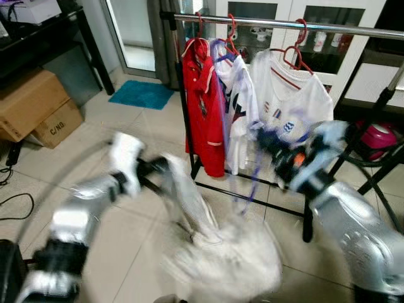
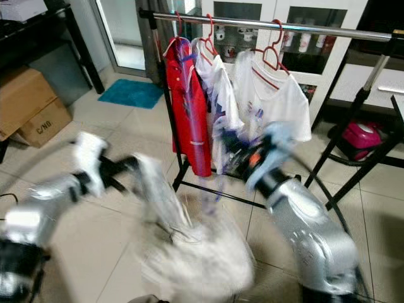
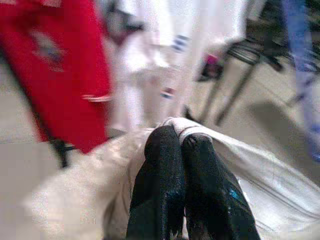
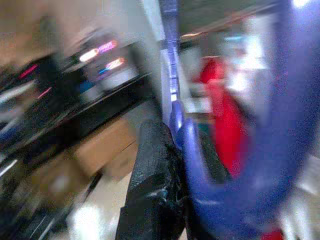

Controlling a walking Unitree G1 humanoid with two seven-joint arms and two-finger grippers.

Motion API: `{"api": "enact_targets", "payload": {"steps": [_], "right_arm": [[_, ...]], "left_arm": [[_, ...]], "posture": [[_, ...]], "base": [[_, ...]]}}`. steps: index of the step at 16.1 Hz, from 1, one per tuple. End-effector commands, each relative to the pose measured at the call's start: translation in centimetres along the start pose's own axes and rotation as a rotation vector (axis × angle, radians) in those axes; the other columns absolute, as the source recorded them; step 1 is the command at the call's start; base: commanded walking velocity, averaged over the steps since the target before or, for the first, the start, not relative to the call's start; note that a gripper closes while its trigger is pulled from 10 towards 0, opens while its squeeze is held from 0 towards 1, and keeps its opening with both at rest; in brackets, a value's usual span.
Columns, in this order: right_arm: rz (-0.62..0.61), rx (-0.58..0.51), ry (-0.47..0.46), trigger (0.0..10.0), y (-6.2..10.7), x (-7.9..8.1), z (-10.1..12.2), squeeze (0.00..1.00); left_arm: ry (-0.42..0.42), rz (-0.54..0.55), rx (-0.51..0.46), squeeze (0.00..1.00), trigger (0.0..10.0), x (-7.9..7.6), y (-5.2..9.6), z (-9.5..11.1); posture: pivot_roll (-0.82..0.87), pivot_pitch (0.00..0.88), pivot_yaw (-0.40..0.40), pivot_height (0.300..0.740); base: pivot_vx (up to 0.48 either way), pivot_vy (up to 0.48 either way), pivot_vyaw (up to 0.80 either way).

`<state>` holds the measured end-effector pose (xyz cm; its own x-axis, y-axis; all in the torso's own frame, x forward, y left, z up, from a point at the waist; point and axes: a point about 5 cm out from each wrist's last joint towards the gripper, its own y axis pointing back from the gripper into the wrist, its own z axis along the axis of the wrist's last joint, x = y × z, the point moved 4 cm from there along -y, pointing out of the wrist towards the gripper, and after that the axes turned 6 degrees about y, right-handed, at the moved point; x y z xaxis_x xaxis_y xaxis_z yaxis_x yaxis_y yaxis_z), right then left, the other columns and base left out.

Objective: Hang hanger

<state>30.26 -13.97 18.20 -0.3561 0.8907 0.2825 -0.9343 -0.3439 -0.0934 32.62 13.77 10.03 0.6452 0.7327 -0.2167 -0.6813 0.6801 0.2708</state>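
Pale tiled floor (image 1: 126, 126), teal mat (image 1: 143, 94), cardboard boxes (image 1: 35, 107), glass-fronted cabinet (image 1: 297, 25).

Motion blur smears both silver arms, so the left claw (image 1: 165, 169) and right claw (image 1: 268, 142) lose their outlines in the head views. The crumpled white cloth garment (image 1: 221, 252) is a soft smudge, its shape unreadable. The curved blue plastic hanger (image 4: 235, 165) is streaked and cut off by the wrist picture's edges. The chrome clothes rail (image 1: 284, 24) runs off the right edge.
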Motion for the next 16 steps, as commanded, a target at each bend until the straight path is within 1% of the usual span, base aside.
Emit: {"api": "enact_targets", "payload": {"steps": [1, 2, 3, 4, 5, 6, 7, 9, 10, 11, 12, 13, 14, 15, 16], "right_arm": [[-0.093, -0.038, -0.039, 0.0, 0.0, -1.1, 0.3, 0.00], [-0.142, -0.021, -0.026, 0.0, 0.1, -1.6, -0.4, 0.00], [-0.184, 0.015, 0.022, 0.0, 0.5, -2.2, -1.2, 0.00], [-0.229, 0.114, 0.108, 10.0, 0.9, -3.0, -2.7, 0.00], [-0.247, 0.151, 0.140, 10.0, 1.2, -3.4, -3.3, 0.00], [-0.275, 0.170, 0.147, 10.0, 1.8, -3.9, -3.8, 0.00], [-0.298, 0.230, 0.177, 10.0, 2.5, -4.2, -5.2, 0.00], [-0.311, 0.191, 0.199, 10.0, 3.0, -3.6, -5.7, 0.00], [-0.348, 0.202, 0.189, 10.0, 3.3, -3.9, -6.6, 0.00], [-0.323, 0.198, 0.161, 10.0, 3.4, -3.1, -7.0, 0.00], [-0.321, 0.220, 0.167, 10.0, 3.8, -3.1, -7.9, 0.00], [-0.331, 0.230, 0.163, 10.0, 3.8, -3.4, -8.4, 0.00], [-0.332, 0.229, 0.162, 10.0, 3.9, -3.5, -8.6, 0.00], [-0.325, 0.240, 0.167, 10.0, 3.9, -3.6, -9.0, 0.00], [-0.326, 0.247, 0.167, 10.0, 3.9, -3.7, -9.3, 0.00]], "left_arm": [[-0.032, -0.013, -0.054, 0.00, 0.0, -0.6, 0.0, 1.4], [0.008, 0.041, -0.100, 0.00, 0.0, -0.4, -0.2, 1.3], [0.048, 0.117, -0.146, 0.00, 0.0, 0.2, -0.1, 1.3], [0.079, 0.213, -0.197, 0.00, 3.8, 0.8, 0.4, 1.3], [0.086, 0.256, -0.218, 0.00, 8.5, 1.0, 0.7, 1.3], [0.077, 0.287, -0.229, 0.00, 10.0, 0.5, 1.1, 0.9], [0.066, 0.271, -0.211, 0.00, 10.0, -0.8, 0.9, -0.1], [0.032, 0.296, -0.197, 0.00, 10.0, -1.4, 0.1, -1.0], [0.002, 0.307, -0.168, 0.00, 10.0, -1.7, -0.2, -1.7], [0.002, 0.283, -0.159, 0.00, 10.0, -2.7, -0.5, -2.0], [0.000, 0.298, -0.127, 0.00, 10.0, -2.7, -0.7, -3.1], [-0.002, 0.307, -0.109, 0.00, 10.0, -2.4, -0.7, -3.6], [0.023, 0.311, -0.143, 0.00, 10.0, -2.3, -0.6, -3.4], [0.017, 0.348, -0.202, 0.00, 10.0, -1.9, -0.6, -2.8], [0.037, 0.350, -0.225, 0.00, 10.0, -1.8, -0.7, -2.6]], "posture": [[-0.12, 0.000, 0.140, 0.740], [-0.12, 0.000, 0.145, 0.740], [-0.13, 0.000, 0.150, 0.740], [-0.13, 0.000, 0.138, 0.740], [-0.13, 0.000, 0.136, 0.740], [-0.12, 0.000, 0.129, 0.740], [-0.13, 0.000, 0.129, 0.740], [-0.13, 0.000, 0.129, 0.740], [-0.14, 0.000, 0.131, 0.740], [-0.15, 0.000, 0.139, 0.740], [-0.16, 0.000, 0.140, 0.740], [-0.16, 0.000, 0.140, 0.740], [-0.16, 0.000, 0.144, 0.740], [-0.16, 0.000, 0.146, 0.740], [-0.16, 0.000, 0.146, 0.740]], "base": [[0.000, 0.000, 0.00], [0.000, 0.000, 0.00], [0.000, 0.000, 0.00], [0.000, 0.000, 0.00], [0.000, 0.000, 0.00], [0.000, 0.000, 0.00], [0.000, 0.000, -0.69], [0.000, 0.000, -0.76], [0.000, 0.000, -0.79], [0.000, 0.000, -0.80], [0.000, 0.000, -0.80], [0.000, 0.000, -0.80], [0.000, 0.000, -0.80], [0.000, 0.000, -0.80], [0.000, 0.000, -0.80]]}}
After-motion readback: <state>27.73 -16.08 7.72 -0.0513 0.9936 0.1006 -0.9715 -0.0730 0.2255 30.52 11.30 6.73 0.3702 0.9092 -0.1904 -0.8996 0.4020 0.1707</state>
